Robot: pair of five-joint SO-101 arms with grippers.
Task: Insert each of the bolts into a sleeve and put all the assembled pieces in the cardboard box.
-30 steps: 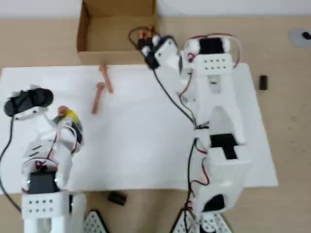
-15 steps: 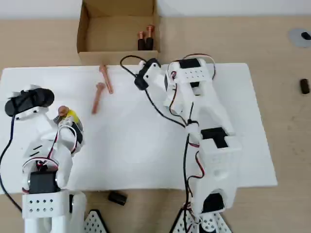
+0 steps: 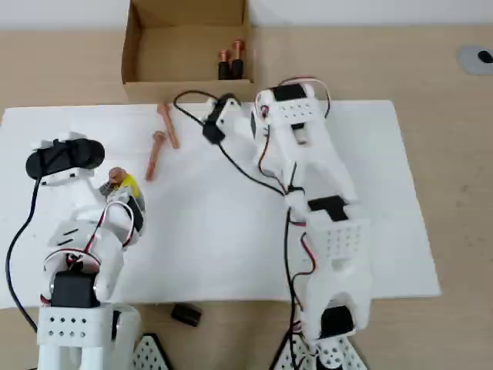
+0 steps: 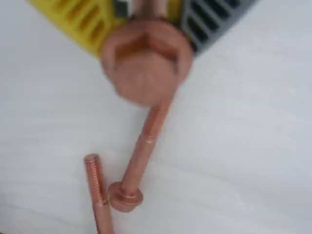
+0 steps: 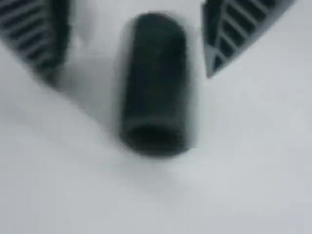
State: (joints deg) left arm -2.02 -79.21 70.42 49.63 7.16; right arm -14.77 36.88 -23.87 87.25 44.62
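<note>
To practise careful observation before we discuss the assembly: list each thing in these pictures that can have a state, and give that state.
cardboard box: open, two assembled pieces inside.
left claw: shut on a bolt.
right claw: open, straddling a sleeve.
sleeve: lying down, empty.
loose bolts: lying unsleeved.

The table (image 3: 454, 154) bears a white sheet (image 3: 216, 231) (two bolts (image 3: 154, 154) atop) and cardboard box (image 3: 185, 92).

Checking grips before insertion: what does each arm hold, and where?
Left gripper: a bolt, by the shank behind its head. Right gripper: nothing; its fingers stand open around a sleeve.
</note>
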